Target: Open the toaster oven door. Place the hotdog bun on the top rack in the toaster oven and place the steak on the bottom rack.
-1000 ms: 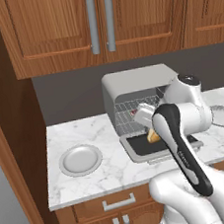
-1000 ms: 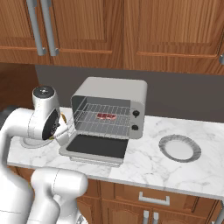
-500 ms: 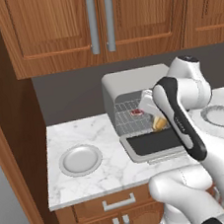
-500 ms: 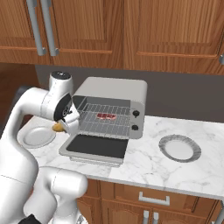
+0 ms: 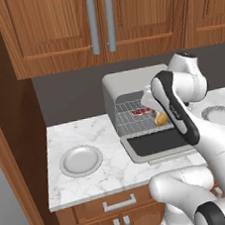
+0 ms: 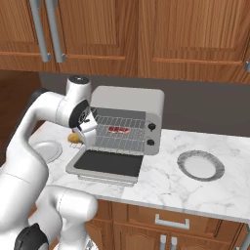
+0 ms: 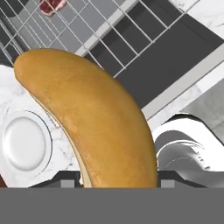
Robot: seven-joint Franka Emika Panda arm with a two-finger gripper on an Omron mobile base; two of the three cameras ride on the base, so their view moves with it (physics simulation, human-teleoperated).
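- Claw (image 6: 78,136) clamped on bun (image 7: 92,118), at oven (image 6: 128,117) mouth's left edge.
- Door (image 6: 105,163) down flat; steak (image 6: 117,129) on rack (image 6: 122,138).

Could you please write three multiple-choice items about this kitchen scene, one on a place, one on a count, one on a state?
1. Where is the steak?
A. on a plate
B. on a rack inside the toaster oven
C. in the gripper

2. How many round plates lie on the counter?
A. one
B. two
C. three

3. How is the toaster oven door?
A. shut
B. half raised
C. folded down open

Answers:
1 B, the red meat lies on the wire grid behind the open front.
2 B, one plate at the oven's left and another plate at its right.
3 C, the dark panel lies flat before the oven.
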